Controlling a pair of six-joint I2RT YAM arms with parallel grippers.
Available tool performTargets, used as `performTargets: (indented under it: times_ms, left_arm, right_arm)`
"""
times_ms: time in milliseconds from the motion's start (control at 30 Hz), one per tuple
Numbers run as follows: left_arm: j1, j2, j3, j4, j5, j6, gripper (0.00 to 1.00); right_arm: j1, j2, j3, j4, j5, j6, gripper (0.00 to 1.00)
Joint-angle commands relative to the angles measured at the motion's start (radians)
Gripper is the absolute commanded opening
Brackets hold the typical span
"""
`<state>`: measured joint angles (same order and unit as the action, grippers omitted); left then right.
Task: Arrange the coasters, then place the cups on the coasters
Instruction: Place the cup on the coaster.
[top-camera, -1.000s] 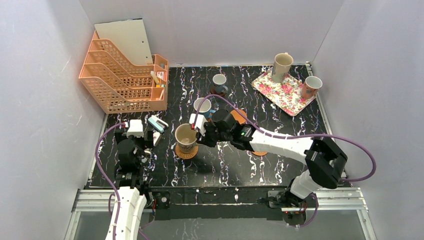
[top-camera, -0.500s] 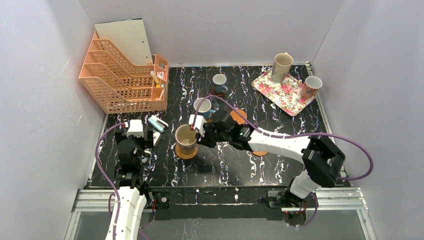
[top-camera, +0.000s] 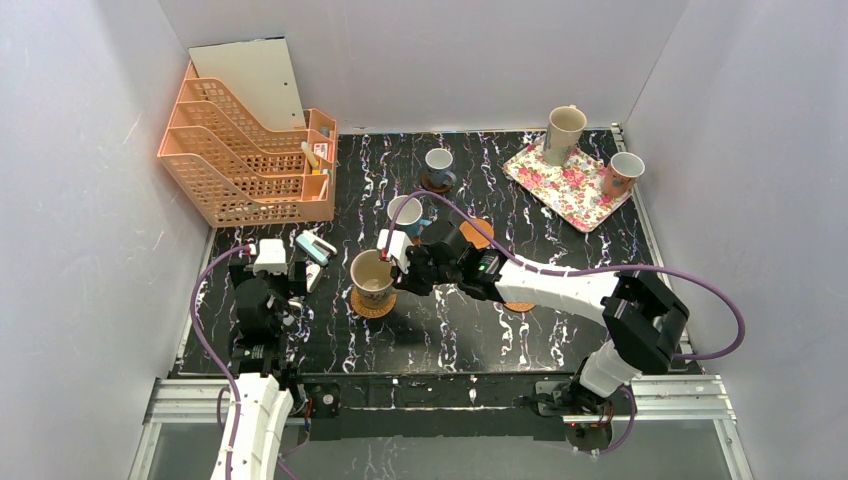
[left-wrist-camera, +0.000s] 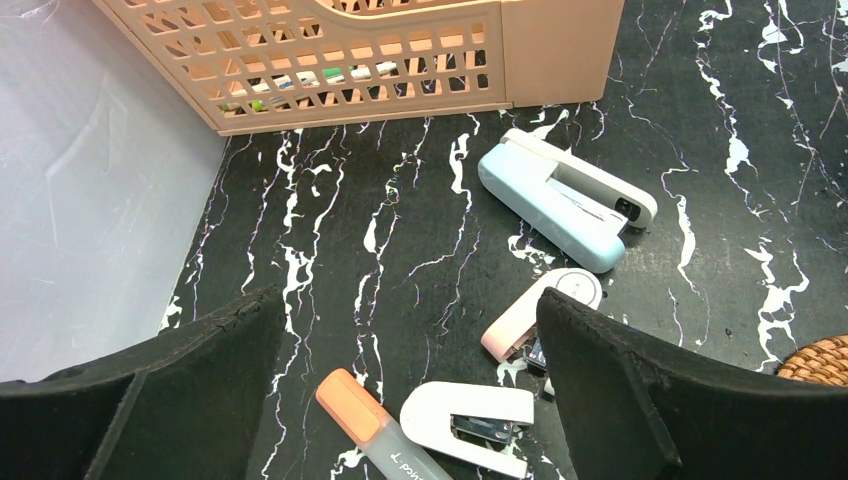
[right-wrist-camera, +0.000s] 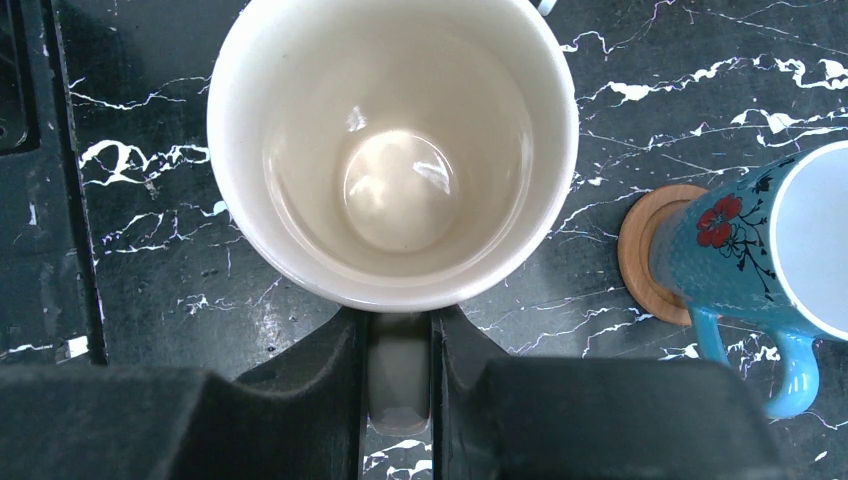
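Orange plastic file rack sits far left, not part of the task. Left gripper hangs near left with its fingers wide apart and nothing between them, over a blue stapler and other desk bits; idle.

Centre-left: large beige mug stands over a wicker coaster, whose edge shows on the mug's near side. Can't tell if the base is fully down. Right gripper is clamped on this mug's handle, one finger tight on either side.

Just right and farther back: blue mug on a wood coaster. Far centre: second blue mug on a dark coaster. Right of those, a spare wicker coaster lies bare, and a spare wood coaster peeks from under the right arm, nearer.

Far right: floral tray holds the second beige mug and a brownish-orange mug.

Step looks like seating cup three of five. Coasters look laid out already, with two unfilled.

Next move likely: let go of the handle, back off without tipping the mug, then reach far right to the tray. Take one mug by the handle and carry it to a spare coaster.
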<state>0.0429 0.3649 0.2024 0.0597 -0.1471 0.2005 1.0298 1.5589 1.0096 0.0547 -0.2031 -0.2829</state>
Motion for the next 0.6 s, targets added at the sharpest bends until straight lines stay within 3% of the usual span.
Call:
performTargets:
  times_ms: [0, 567]
  left_arm:
    - [0.005, 0.002, -0.011, 0.02, -0.016, -0.003, 0.94]
    - [0.005, 0.003, -0.011, 0.02, -0.017, -0.004, 0.94]
  right_arm:
    - [0.007, -0.024, 0.033, 0.169, -0.004, 0.014, 0.01]
    - [0.007, -0.007, 0.031, 0.185, -0.005, 0.034, 0.01]
